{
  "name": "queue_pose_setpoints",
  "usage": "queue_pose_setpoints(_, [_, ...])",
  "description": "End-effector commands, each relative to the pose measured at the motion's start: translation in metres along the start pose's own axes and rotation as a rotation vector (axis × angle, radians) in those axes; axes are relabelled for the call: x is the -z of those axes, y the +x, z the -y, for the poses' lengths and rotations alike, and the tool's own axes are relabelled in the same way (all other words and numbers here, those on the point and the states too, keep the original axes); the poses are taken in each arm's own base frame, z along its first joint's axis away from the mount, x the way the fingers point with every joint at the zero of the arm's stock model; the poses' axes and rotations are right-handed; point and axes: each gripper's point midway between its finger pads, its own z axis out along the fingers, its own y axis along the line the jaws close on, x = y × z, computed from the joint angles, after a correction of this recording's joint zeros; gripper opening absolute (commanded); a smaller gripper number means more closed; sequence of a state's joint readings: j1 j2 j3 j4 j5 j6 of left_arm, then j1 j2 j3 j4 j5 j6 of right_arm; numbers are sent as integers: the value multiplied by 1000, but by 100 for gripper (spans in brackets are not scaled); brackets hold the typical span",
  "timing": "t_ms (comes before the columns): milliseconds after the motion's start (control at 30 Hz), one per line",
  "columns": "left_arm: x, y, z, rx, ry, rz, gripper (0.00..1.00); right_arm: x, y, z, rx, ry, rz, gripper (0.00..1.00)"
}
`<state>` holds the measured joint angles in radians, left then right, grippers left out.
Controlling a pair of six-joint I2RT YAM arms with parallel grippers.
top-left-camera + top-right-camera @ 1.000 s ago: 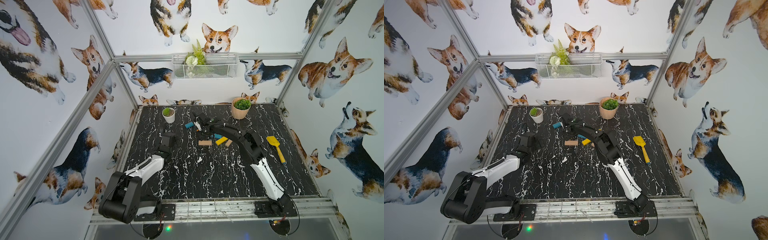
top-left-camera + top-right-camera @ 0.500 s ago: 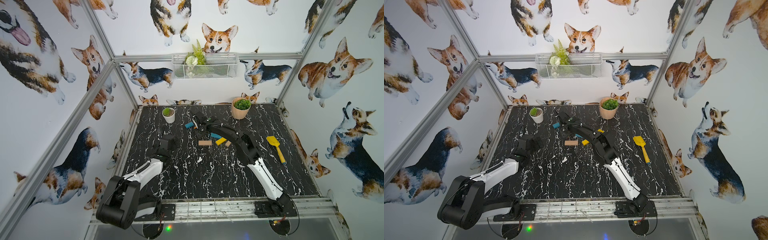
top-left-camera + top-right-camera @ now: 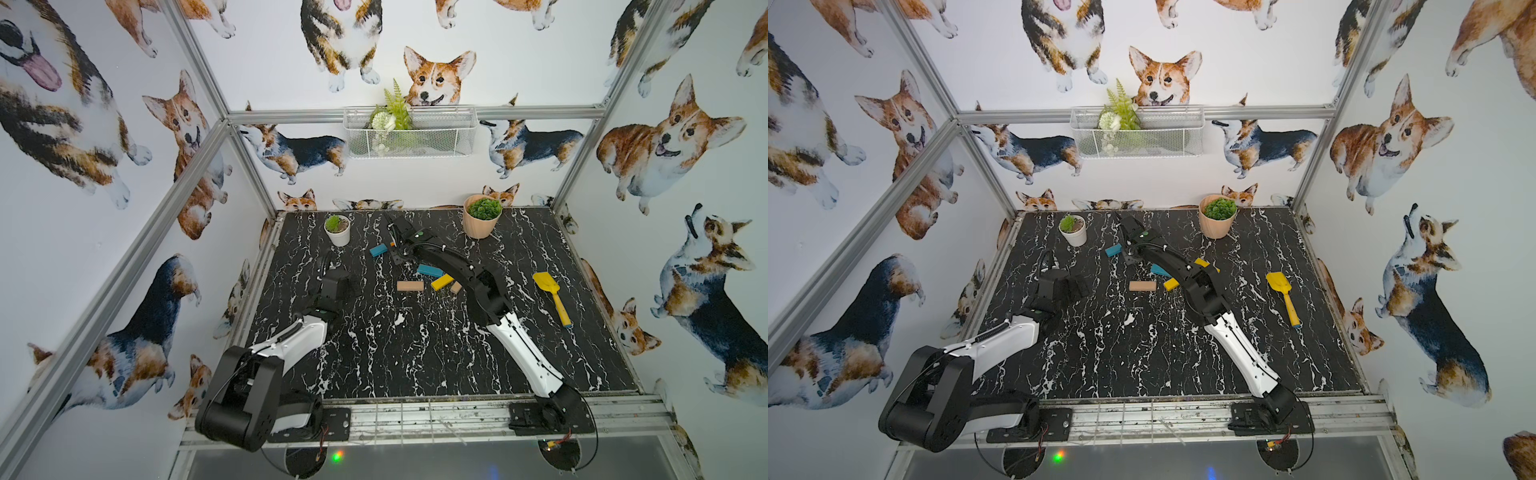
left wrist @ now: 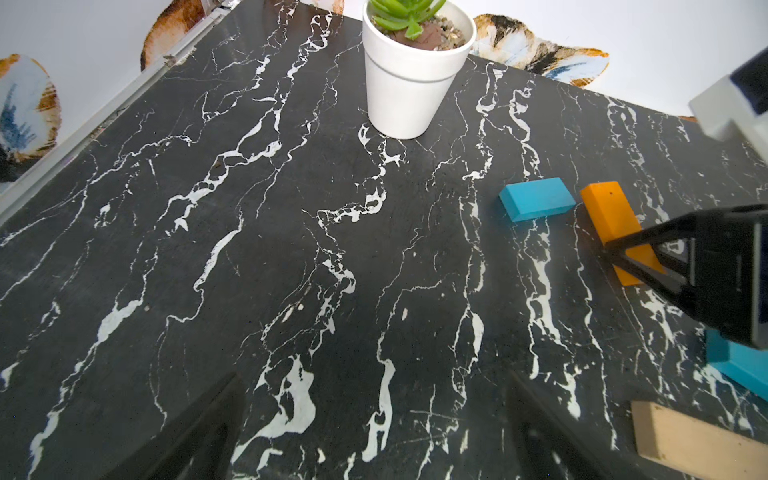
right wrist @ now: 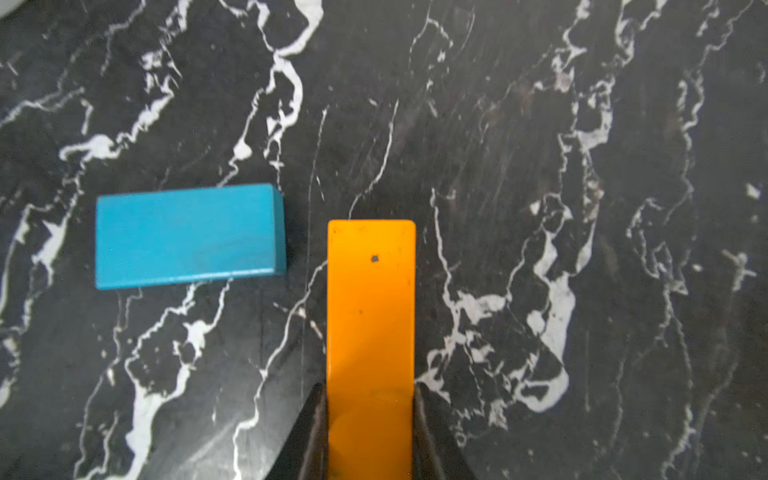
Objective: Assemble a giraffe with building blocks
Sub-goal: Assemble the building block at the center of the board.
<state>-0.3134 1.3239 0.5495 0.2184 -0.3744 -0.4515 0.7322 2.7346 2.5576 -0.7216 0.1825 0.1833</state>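
My right gripper (image 5: pixel 370 390) is shut on one end of an orange block (image 5: pixel 371 311), low over the black marble table (image 3: pixel 374 353) near its back. A teal block (image 5: pixel 187 235) lies flat just beside the orange one's free end, with a narrow gap between them. In both top views the right gripper (image 3: pixel 395 249) sits next to that teal block (image 3: pixel 378 250). Loose blocks lie mid-table: teal (image 3: pixel 428 271), yellow (image 3: pixel 441 281), tan (image 3: pixel 410 286). My left gripper (image 4: pixel 374 376) is open and empty over bare table at the left (image 3: pixel 334 282). No giraffe is in view.
A white pot with a succulent (image 3: pixel 337 230) stands at the back left and a tan pot with a green plant (image 3: pixel 480 218) at the back right. A yellow toy shovel (image 3: pixel 552 295) lies at the right. My right arm (image 3: pixel 478 286) covers part of the block pile.
My right gripper's jaws have closed on the orange block. The teal block beside it has not moved, and the left arm has barely shifted.
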Motion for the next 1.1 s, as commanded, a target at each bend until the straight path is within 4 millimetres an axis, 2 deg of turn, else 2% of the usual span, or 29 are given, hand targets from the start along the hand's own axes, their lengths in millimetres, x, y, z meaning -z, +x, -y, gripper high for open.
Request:
queue_pose_setpoints(0, [-1, -7, 4, 13, 15, 19, 100, -9, 0, 0, -17, -1, 4, 9])
queue_pose_setpoints(167, [1, -9, 4, 9, 17, 23, 100, -8, 0, -5, -40, -27, 3, 15])
queue_pose_setpoints(233, [2, -10, 4, 10, 18, 27, 100, -9, 4, -6, -39, -32, -14, 24])
queue_pose_setpoints(333, [2, -10, 5, 8, 24, 27, 100, -8, 10, -6, -36, -35, -34, 46])
queue_pose_setpoints(533, [2, -10, 6, 7, 26, 24, 100, -7, 21, -10, -38, -57, -70, 62])
queue_pose_setpoints(633, [2, -10, 6, 6, 28, 23, 100, -4, 24, -12, -35, -58, -81, 62])
queue_pose_setpoints(900, [-2, -7, 12, 1, 50, 3, 100, -2, 27, -22, 6, -67, -78, 49])
queue_pose_setpoints(1067, [-4, -5, 15, -5, 61, -9, 100, -3, 29, -23, 10, -64, -82, 46])
